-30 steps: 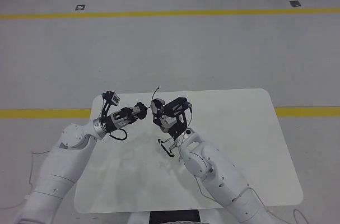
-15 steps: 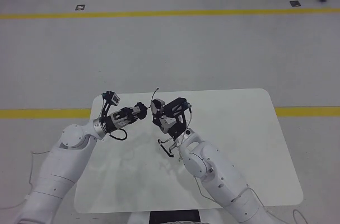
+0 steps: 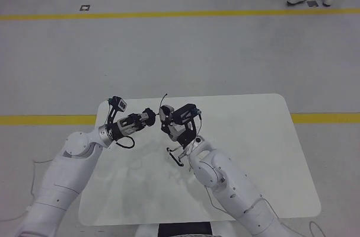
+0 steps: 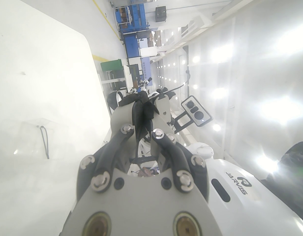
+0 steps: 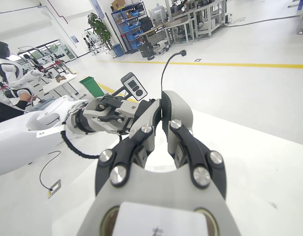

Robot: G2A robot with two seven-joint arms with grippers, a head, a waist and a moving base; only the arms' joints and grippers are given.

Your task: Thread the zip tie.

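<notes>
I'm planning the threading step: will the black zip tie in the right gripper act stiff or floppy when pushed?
Probably springy, not limp: the zip tie stands unsupported above the right gripper in a smooth arc. Being thin, it likely bends aside under a push.

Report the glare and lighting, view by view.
Left wrist view: glare bleaches the table, and the ceiling lights flare; right wrist view: even light, the zip tie stands out dark against the floor; top view: flat, even light.
</notes>
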